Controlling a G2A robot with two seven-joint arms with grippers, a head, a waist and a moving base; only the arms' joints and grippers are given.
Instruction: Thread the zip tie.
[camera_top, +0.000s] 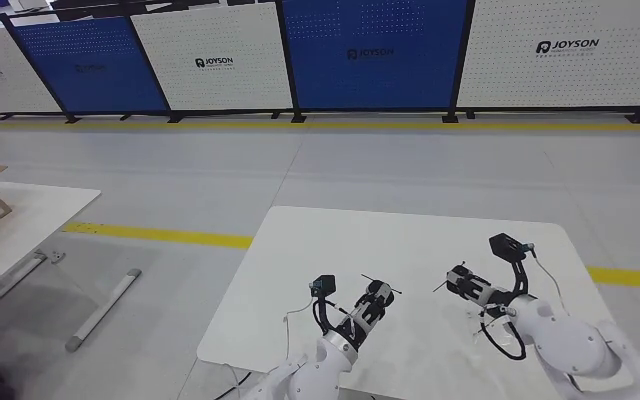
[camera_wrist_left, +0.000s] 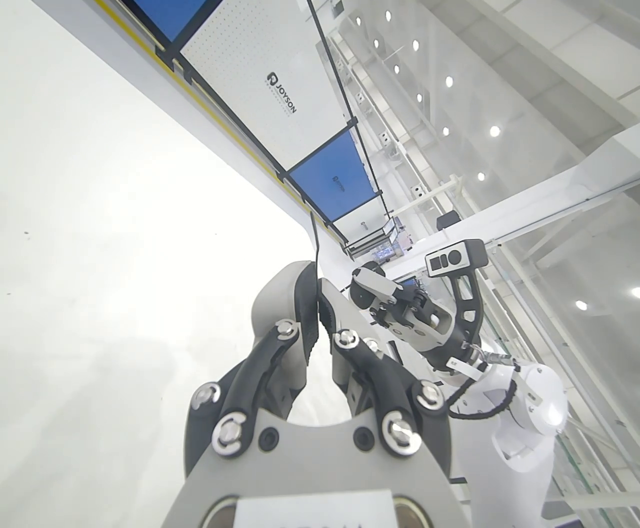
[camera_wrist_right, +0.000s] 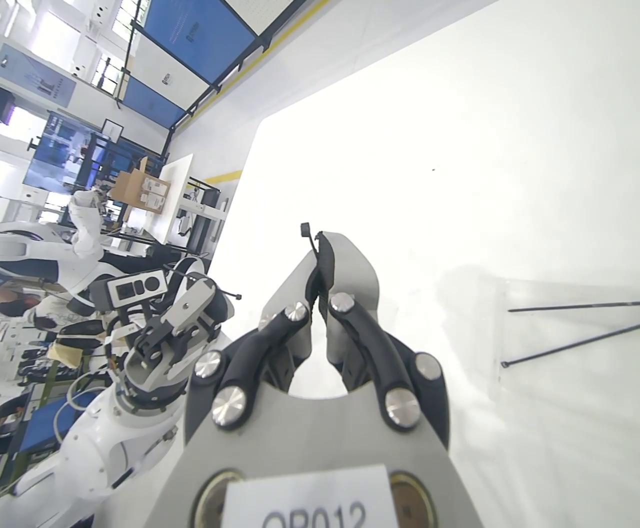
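A white worktop (camera_top: 400, 240) is seen from above, with both arms raised over its near half. The left claw (camera_top: 378, 293) and the right claw (camera_top: 458, 280) are held close to each other but apart, with a gap of bare worktop between them.

In the left wrist view, the left claw (camera_wrist_left: 317, 295) is shown pinched tight, and a thin black zip tie (camera_wrist_left: 315, 240) is gripped between its dark pads. A length of the strip is seen standing out beyond the fingertips. From above, this zip tie (camera_top: 395, 291) is seen lying crosswise through the claw, with both ends sticking out.

In the right wrist view, the right claw (camera_wrist_right: 318, 265) is likewise closed, and a second zip tie (camera_wrist_right: 309, 237) is clamped in it. The small square head of this tie is seen just past the fingertips. From above, the second zip tie (camera_top: 440, 287) is shown slanting across the right claw.

Off to the side of the right claw, a clear holder (camera_wrist_right: 500, 325) of uncertain kind is seen lying on the worktop. Two spare zip ties (camera_wrist_right: 575, 306) are laid flat in it, near each other but not touching.
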